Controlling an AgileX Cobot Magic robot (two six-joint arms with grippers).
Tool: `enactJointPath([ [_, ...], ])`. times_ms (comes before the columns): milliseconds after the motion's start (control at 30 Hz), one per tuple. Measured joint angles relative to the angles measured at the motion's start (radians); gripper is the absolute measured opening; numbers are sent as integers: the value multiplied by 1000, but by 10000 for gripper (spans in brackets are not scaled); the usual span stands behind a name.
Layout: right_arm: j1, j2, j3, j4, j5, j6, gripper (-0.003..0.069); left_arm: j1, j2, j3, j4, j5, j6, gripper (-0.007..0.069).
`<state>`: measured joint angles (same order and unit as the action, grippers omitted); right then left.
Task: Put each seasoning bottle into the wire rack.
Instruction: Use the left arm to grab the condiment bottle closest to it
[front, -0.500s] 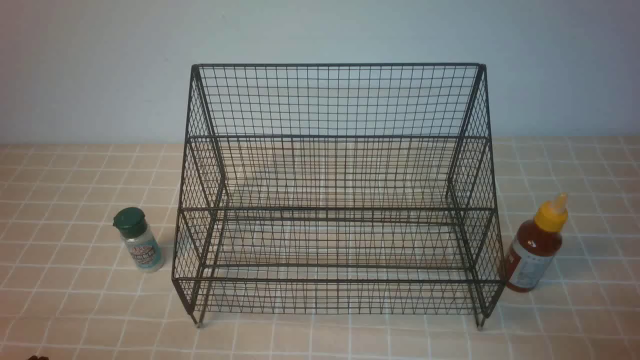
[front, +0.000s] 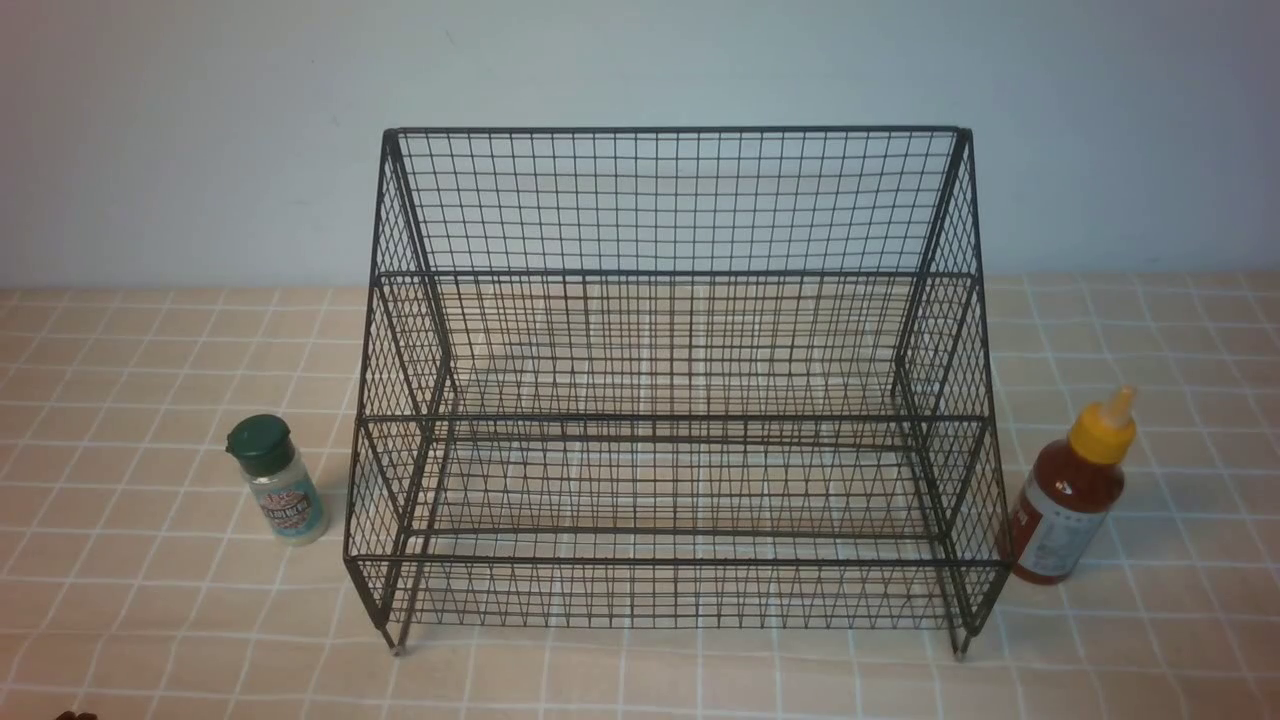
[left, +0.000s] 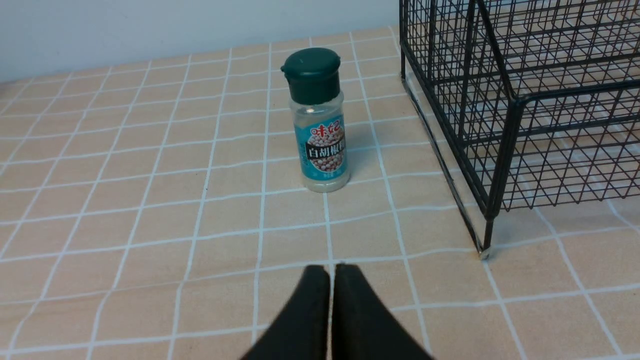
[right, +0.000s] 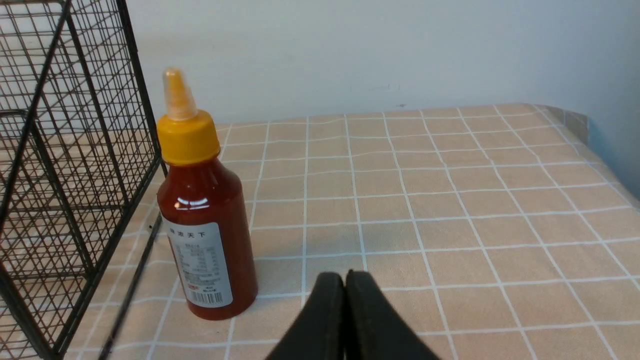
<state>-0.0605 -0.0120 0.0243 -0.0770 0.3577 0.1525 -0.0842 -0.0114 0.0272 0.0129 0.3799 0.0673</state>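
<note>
1. Left gripper (left: 331, 270): black, 2 fingers pressed together, clenched on nothing, low over the checked peach tablecloth (left: 125, 200).

2. Short clear shaker (left: 320, 125): dark green cap, teal label. Stands upright on the cloth straight ahead of the left gripper, well apart from its fingertips, untouched. Sits outside the rack, near its left end.

3. Right gripper (right: 345, 277): black, 2 fingers closed tight against each other, holding nothing, low over the same cloth.

4. Red sauce bottle (right: 207, 235): yellow nozzle cap, white label. Stands upright ahead of the right gripper and off toward the rack side, near but clear of the fingertips. Sits outside the rack, just beside its right end; contact with the wire cannot be told.

5. Wire rack (front: 672, 563): black mesh, stepped tiers, tall back, sloping sides, short feet. Stands between the 2 bottles, ahead of both grippers and inward of each.
</note>
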Motion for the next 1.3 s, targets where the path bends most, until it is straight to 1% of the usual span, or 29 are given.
enactJointPath([
  [333,0,0,0,0,0,0,-15,0,0,0,12,-2,1,-7],
  [433,0,0,0,0,0,0,-15,0,0,1,-4,-47,-29,-7],
  [500,0,0,0,0,0,0,-15,0,0,1,-64,-132,-88,-7],
  [567,0,0,0,0,0,0,-15,0,0,1,-98,-170,-119,-7],
  [600,0,0,0,0,0,0,-15,0,0,1,-155,-226,-167,-7],
  [633,0,0,0,0,0,0,-15,0,0,1,-182,-254,-188,-7],
  [733,0,0,0,0,0,0,-15,0,0,1,-233,-312,-216,-7],
  [900,0,0,0,0,0,0,-15,0,0,1,-258,-418,-226,-7],
  [933,0,0,0,0,0,0,-15,0,0,2,-261,-524,-234,-7],
  [1000,0,0,0,0,0,0,-15,0,0,3,-263,-664,-240,-7],
  [1067,0,0,0,0,0,0,-15,0,0,-7,-263,-755,-240,-7],
  [1100,0,0,0,0,0,0,-15,0,5,-41,-262,-772,-240,-7],
  [1133,0,0,0,0,0,0,-15,0,6,-48,-261,-772,-240,-7],
  [1200,0,0,0,0,0,0,-15,0,63,-165,-230,-684,-236,-7],
  [1267,0,0,0,0,0,0,-15,0,125,-281,-198,-517,-233,-7],
  [1300,0,0,0,0,0,0,-15,0,174,-351,-183,-399,-232,-7],
])
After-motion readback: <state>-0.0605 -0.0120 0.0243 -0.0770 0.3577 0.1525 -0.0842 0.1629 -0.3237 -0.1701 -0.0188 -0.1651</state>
